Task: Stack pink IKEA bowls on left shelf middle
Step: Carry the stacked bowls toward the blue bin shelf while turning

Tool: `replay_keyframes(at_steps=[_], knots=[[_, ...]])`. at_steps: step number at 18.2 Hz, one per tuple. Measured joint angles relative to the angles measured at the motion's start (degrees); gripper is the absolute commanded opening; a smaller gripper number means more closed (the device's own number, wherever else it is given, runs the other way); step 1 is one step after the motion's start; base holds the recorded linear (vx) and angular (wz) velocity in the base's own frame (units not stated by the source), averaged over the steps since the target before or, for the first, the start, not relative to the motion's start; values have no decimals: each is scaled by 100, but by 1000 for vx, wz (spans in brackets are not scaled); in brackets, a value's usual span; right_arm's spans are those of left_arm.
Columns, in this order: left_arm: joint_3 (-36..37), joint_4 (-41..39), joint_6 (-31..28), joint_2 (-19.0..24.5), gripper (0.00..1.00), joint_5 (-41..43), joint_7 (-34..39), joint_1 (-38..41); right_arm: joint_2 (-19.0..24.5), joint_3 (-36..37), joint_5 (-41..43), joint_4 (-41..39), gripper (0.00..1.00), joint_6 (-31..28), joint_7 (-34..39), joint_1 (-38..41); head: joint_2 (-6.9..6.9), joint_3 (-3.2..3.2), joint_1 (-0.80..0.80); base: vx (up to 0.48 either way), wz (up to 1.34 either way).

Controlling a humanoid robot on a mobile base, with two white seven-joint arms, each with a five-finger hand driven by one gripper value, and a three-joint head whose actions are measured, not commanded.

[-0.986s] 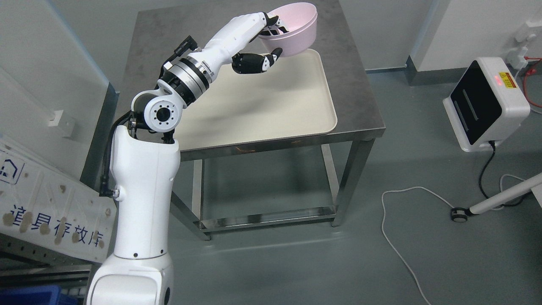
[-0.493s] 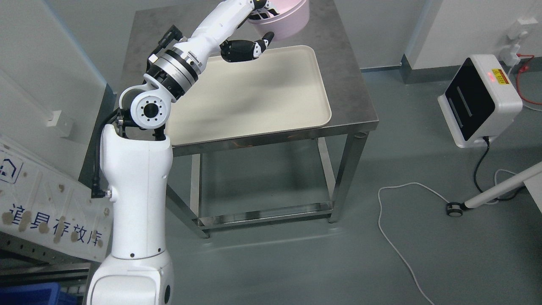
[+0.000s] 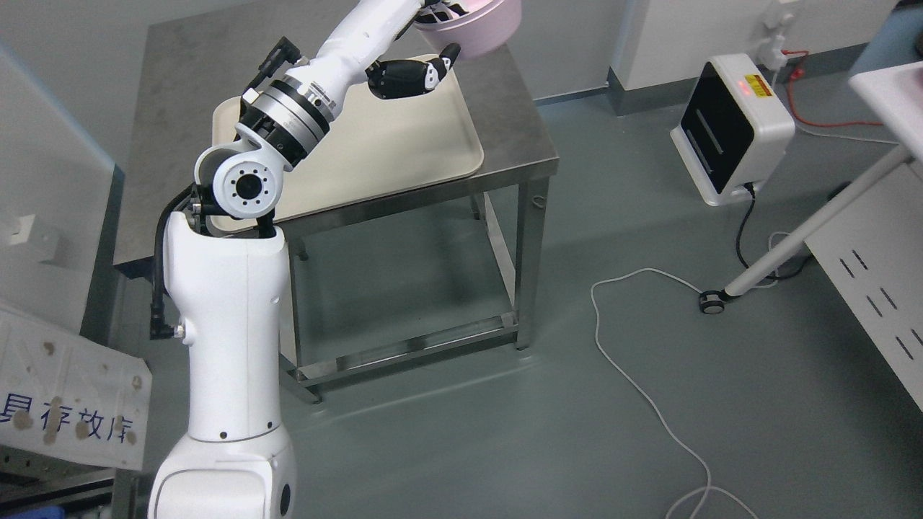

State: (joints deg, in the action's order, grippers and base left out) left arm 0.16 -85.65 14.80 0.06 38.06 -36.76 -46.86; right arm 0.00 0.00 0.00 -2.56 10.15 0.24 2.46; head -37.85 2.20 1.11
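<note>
A: How should the carry be handled? The shelf is not in view.

B: The pink bowls should be kept level and lifted clear of the steel table and the cream tray — judged from 1 view only.

A: And the grip?

B: The rim is pinched by the left hand: fingers are hooked inside the bowls, the thumb is set below, outside the wall. The bowls are held at the picture's top edge, above the table's far side.

A: The pose?

B: The left arm is stretched up and forward — elbow bent, forearm angled toward the bowls.
</note>
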Motion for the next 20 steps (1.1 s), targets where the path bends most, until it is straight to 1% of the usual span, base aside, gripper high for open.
replay_keyframes(at_steps=[6, 10, 16, 20], knots=[[-245, -29, 35, -2, 2, -3, 0, 3, 0, 0, 0, 0, 100, 0, 0, 1, 0, 0, 0, -134, -219], [-531, -41, 507, -4, 2, -5, -235, 53, 0, 0, 0, 0, 100, 0, 0, -1, 0, 0, 0, -135, 194], [-942, -72, 1583, -6, 2, -169, -579, 457, 0, 0, 0, 0, 100, 0, 0, 0, 0, 0, 0, -232, 175], [-1115, -119, 1853, -6, 2, -331, -634, 805, 0, 0, 0, 0, 100, 0, 0, 0, 0, 0, 0, -236, 174]])
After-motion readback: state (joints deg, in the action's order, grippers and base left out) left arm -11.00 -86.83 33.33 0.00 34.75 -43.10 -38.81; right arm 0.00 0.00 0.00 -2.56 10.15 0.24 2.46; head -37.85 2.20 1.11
